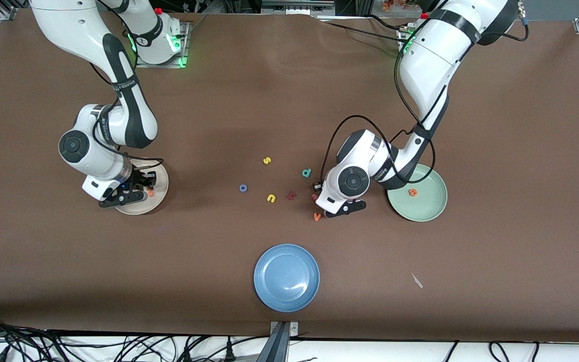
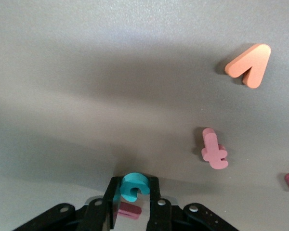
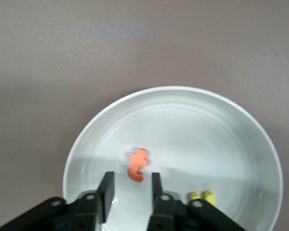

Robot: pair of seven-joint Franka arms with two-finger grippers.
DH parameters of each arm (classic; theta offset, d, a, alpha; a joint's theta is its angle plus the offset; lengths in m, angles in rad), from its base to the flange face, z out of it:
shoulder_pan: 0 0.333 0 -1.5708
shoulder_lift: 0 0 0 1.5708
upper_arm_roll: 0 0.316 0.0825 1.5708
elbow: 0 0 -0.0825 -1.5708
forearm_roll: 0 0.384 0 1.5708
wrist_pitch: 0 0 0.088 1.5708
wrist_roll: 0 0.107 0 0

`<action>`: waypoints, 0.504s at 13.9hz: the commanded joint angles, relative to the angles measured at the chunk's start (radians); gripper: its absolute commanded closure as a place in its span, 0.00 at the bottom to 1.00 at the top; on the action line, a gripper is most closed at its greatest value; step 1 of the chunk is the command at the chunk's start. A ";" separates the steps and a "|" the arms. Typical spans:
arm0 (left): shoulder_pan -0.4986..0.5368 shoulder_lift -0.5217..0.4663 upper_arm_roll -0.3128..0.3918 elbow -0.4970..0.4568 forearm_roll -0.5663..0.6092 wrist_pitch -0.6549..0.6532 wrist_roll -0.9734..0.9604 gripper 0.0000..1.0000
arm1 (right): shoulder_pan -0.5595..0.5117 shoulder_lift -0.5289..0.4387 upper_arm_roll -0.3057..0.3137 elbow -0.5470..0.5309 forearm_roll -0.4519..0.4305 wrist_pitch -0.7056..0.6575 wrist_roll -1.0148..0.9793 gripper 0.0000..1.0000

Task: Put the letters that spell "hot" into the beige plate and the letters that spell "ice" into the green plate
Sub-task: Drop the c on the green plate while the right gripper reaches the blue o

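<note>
Overall, front view first: the brown table [image 1: 289, 100] is seen from above, both arm bases along its top edge. The right gripper [image 1: 136, 188] is held low over the beige plate [image 1: 161, 193], at the right arm's end of the table. An orange t [image 1: 151, 193] lies in that plate, just beside the fingers. The left gripper [image 1: 337, 211] is down at the table, beside the green plate [image 1: 435, 206], which holds an orange e [image 1: 412, 191]. Between the two arms, loose letters are scattered: yellow s [image 1: 267, 160], teal d [image 1: 306, 173], blue o [image 1: 243, 188], yellow u [image 1: 271, 198], a dark red letter [image 1: 291, 195], and an orange v [image 1: 317, 216] just beside the left gripper. A blue plate [image 1: 286, 277] sits nearer the camera than all of them, apart from the rest.

Left wrist view: the left gripper [image 2: 134, 192] is pinched on a teal c [image 2: 134, 186], held between both fingers [image 2: 111, 199]. A dark red bar [image 2: 130, 210] is partly visible below it; contact cannot be told. The orange v [image 2: 249, 65] and a pinkish t-like letter [image 2: 213, 149] lie well apart on the table.

Right wrist view: the right gripper [image 3: 132, 190] is spread, fingers [image 3: 106, 192] on either side of the orange t [image 3: 137, 165] without touching it; the t rests on the floor of the beige plate [image 3: 231, 110]. A yellow letter [image 3: 203, 196] is also in the plate, partly hidden by the gripper body.
</note>
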 commanded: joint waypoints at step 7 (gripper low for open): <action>0.063 -0.049 0.005 0.154 0.014 -0.231 0.133 0.87 | 0.176 0.060 0.158 0.147 0.017 -0.013 0.736 0.00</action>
